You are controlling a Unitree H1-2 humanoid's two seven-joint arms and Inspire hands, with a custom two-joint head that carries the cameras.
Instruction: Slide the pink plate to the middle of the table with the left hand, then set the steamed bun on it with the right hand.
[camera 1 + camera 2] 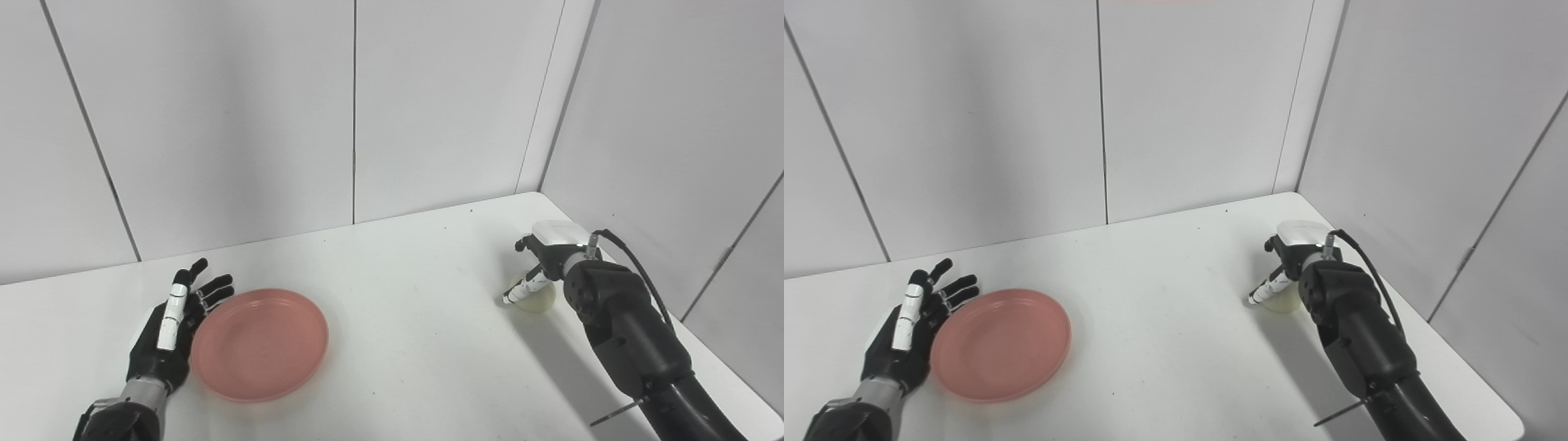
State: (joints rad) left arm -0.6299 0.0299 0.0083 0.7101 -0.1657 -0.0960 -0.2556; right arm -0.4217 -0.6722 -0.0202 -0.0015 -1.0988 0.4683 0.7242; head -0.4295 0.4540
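- Pink plate (260, 344) sits near the tabletop (404, 343) left edge, short of the middle; a shove could overshoot.
- Left robot hand (174, 331), fingers spread, holds nothing beside its rim.
- Right robot hand (542, 263) curls over the steamed bun (536, 299) near the right edge; grip unclear, so it may slip.

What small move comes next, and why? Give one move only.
Probably push the pink plate rightward with the left robot hand. The plate sits left of the table's middle, the open hand is against its left rim, and the right robot hand is already on the steamed bun.
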